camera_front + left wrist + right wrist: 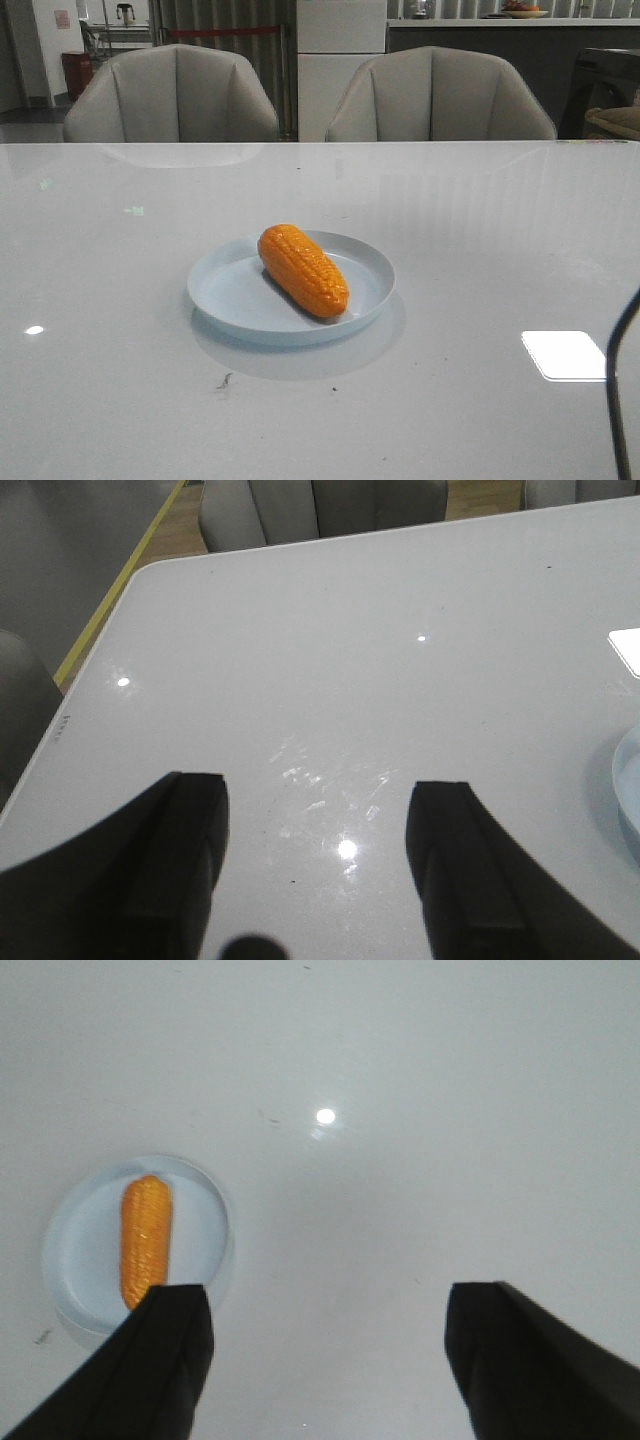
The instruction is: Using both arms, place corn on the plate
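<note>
From the front, one corn (303, 269) lies aslant inside one plate (240, 305) on the table (110, 250) before two chairs (172, 95); the left wrist view shows the left gripper (315, 875) partly open and empty, and the right wrist view shows the right gripper (330, 1360) open and empty.

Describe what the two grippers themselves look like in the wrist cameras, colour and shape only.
Both show as a pair of matte black fingers. On the left gripper the fingers are thick, blocky slabs with squared tips and stepped inner faces. On the right gripper the fingers look like broad, flat-topped wedges. No markings or labels are visible on either. In the front view only a thin dark cable shows.
</note>
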Available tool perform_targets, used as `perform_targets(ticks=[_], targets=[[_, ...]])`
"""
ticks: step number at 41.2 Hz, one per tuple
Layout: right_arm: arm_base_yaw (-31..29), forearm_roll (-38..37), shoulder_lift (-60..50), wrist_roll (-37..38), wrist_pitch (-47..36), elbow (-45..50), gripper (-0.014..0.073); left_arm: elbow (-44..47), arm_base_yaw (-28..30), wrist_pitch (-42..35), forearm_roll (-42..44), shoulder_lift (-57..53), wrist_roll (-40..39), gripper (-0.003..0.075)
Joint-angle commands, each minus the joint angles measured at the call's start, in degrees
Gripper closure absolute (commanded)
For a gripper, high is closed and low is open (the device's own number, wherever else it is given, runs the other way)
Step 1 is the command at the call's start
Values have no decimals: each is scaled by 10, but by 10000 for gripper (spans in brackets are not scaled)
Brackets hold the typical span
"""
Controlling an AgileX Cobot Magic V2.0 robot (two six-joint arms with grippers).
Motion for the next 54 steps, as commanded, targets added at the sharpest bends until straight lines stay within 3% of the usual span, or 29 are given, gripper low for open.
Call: perform_targets(ticks=[1, 13, 22, 54], targets=[[-29, -19, -93, -8, -44, 71, 5, -16, 0, -47, 4, -2, -3, 267], [-60, -20, -344, -9, -268, 434, 5, -16, 0, -46, 4, -2, -3, 267], [-60, -17, -481, -9, -310, 642, 5, -16, 0, -46, 4, -2, -3, 267], [-60, -13, -520, -9, -322, 670, 5, -16, 0, -46, 4, -2, -3, 267]])
